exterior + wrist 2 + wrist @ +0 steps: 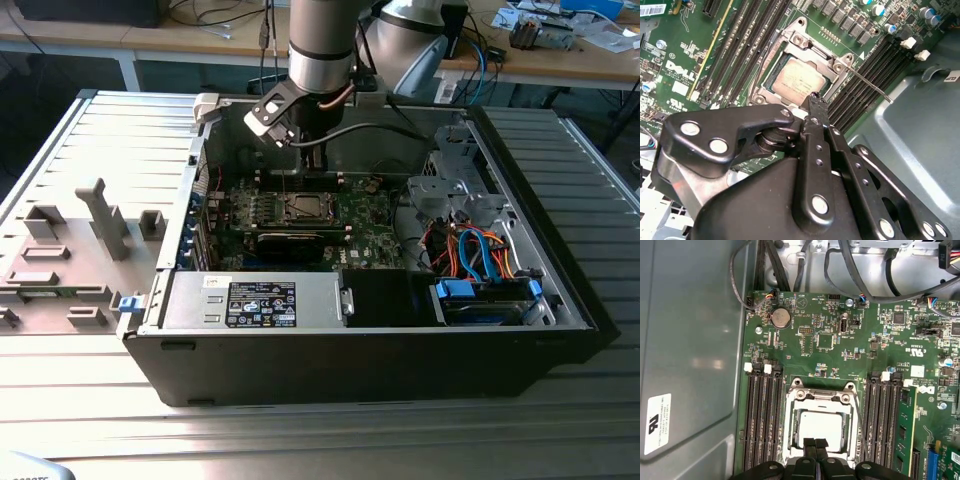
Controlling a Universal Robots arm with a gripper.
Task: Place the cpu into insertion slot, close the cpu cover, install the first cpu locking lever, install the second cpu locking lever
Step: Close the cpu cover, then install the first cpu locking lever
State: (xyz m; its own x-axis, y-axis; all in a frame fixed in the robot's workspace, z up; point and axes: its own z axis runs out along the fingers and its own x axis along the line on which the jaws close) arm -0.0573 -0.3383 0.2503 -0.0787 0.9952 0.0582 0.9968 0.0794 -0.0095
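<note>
The cpu (821,427) lies flat in the insertion slot (303,207). Its pale top shows through the window of the cpu cover (820,396), which lies down over the slot. In the second wrist view a thin locking lever (869,86) angles away from the slot's corner, across the black memory slots (880,55) beside it. The gripper (815,443) hangs over the slot's edge, fingertips pressed together with nothing between them. The green motherboard (840,340) surrounds the slot, inside the open computer case (300,370).
</note>
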